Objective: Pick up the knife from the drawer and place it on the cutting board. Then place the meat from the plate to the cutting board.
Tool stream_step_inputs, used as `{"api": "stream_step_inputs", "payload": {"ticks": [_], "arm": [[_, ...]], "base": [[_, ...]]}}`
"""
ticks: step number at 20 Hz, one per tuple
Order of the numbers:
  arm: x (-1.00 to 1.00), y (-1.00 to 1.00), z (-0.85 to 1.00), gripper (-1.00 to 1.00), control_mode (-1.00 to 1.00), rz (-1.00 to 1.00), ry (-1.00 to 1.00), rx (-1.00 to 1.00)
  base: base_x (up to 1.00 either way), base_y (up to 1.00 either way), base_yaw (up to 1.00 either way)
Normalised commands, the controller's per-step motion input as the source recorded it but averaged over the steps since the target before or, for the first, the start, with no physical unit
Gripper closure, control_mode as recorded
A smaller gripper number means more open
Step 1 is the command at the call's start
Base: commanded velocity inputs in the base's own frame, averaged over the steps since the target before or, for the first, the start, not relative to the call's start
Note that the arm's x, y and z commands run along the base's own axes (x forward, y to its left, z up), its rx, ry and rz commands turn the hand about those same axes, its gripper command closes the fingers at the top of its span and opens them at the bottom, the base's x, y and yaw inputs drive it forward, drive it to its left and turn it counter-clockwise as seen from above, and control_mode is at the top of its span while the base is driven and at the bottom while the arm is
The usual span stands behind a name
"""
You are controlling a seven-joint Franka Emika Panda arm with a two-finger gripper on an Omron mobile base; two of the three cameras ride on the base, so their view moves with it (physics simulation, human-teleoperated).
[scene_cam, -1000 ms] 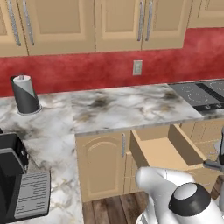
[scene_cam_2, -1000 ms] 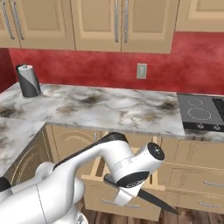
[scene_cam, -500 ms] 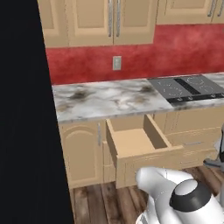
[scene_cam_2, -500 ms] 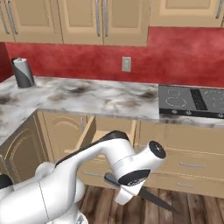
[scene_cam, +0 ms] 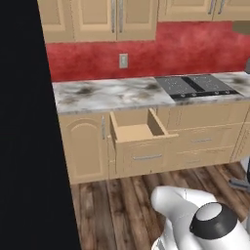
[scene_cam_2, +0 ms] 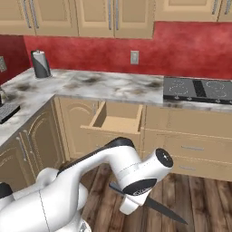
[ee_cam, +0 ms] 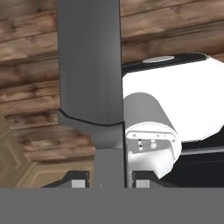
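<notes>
Marble counter (scene_cam_2: 108, 86) above open drawer (scene_cam: 137, 132), brown wooden floor (scene_cam: 122, 200) below.

Whole scene shifted in both base views btwn earlier frames and now: base has been driven, so cams moved, not the things. In left base view, the open drawer (scene_cam: 138, 131) is now seen at approx. centre, having been at 4 o'clock 1.0 s ago; the cooktop (scene_cam: 195, 86), then at the right edge, now sits at 2 o'clock. A black band now covers the 9 o'clock side. In right base view, the paper towel roll (scene_cam_2: 41, 64) is back at 10 o'clock. The knife (scene_cam_2: 149, 205) is kept clamped in the gripper (ee_cam: 105, 177), arm pose unchanged.
</notes>
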Motion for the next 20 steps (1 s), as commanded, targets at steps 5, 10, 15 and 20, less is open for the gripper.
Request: {"api": "stream_step_inputs", "payload": {"ticks": [5,10,15,20], "arm": [[0.00,0.00,0.00,1.00,1.00,0.00,0.00,0.00],[0.00,0.00,0.00,1.00,1.00,0.00,0.00,0.00],[0.00,0.00,0.00,1.00,1.00,0.00,0.00,0.00],[0.00,0.00,0.00,1.00,1.00,0.00,0.00,0.00]], "base": [[-0.26,0.00,0.20],[-0.28,-0.02,0.27],[-0.55,-0.09,0.32],[-0.57,-0.20,0.33]]}}
